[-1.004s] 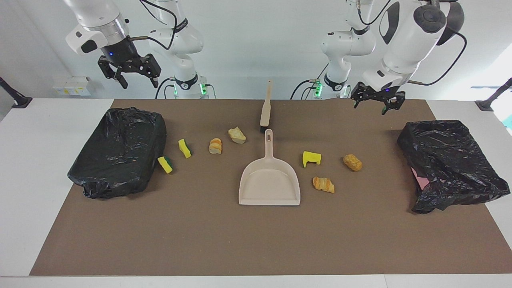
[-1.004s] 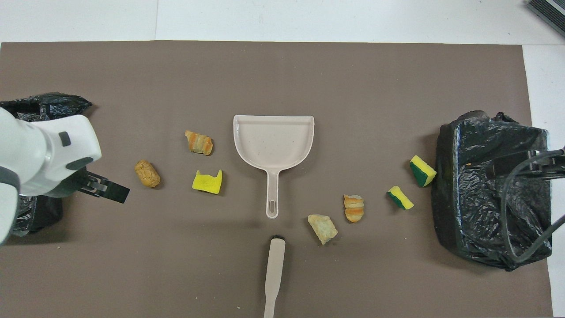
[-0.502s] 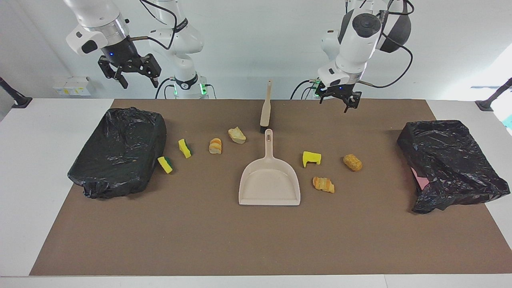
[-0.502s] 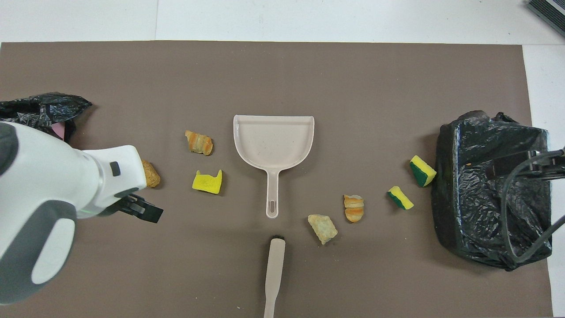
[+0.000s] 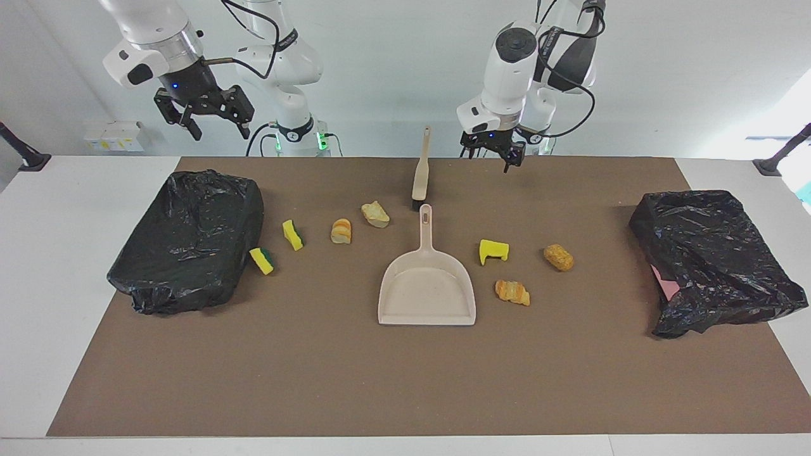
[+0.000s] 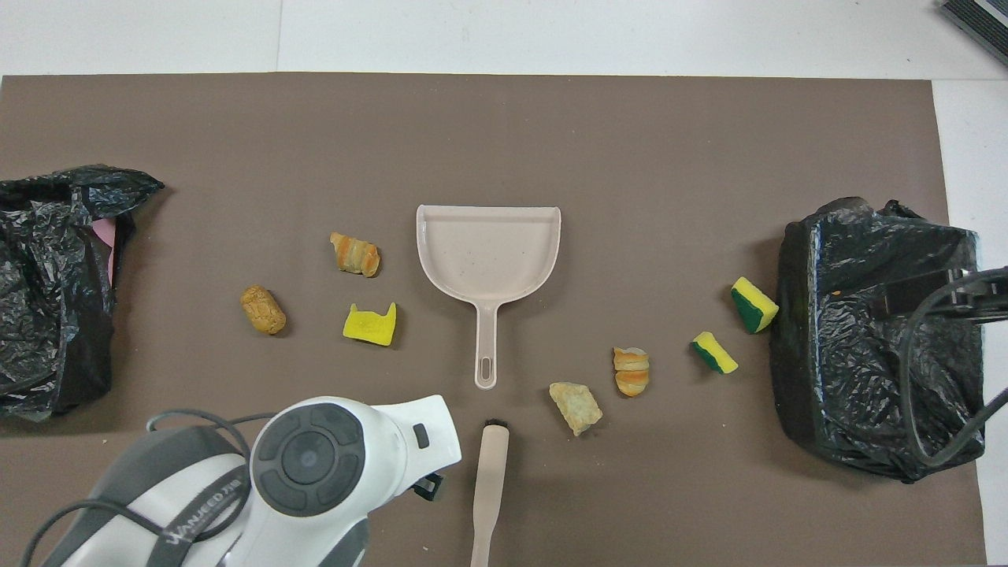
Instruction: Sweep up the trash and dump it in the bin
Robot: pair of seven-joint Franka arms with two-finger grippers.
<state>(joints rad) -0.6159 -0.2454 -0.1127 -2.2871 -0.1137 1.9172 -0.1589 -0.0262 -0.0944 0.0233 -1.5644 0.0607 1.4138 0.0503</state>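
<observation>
Left gripper open, upper centre, raised beside brush – right gripper open, upper left, over bin.

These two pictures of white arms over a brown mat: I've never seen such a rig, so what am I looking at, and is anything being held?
They are two robot arms, each ending in a two-finger gripper. One picture faces them from across the table; the other looks down from above their own end.

On the brown mat lie a beige dustpan, a brush nearer the robots, and seven bits of trash: yellow sponge pieces and bread-like lumps. A black-bagged bin sits at the right arm's end, another at the left arm's.

Nothing is held. The left gripper, open, hangs beside the brush handle. The right gripper, open, waits over its bin.
</observation>
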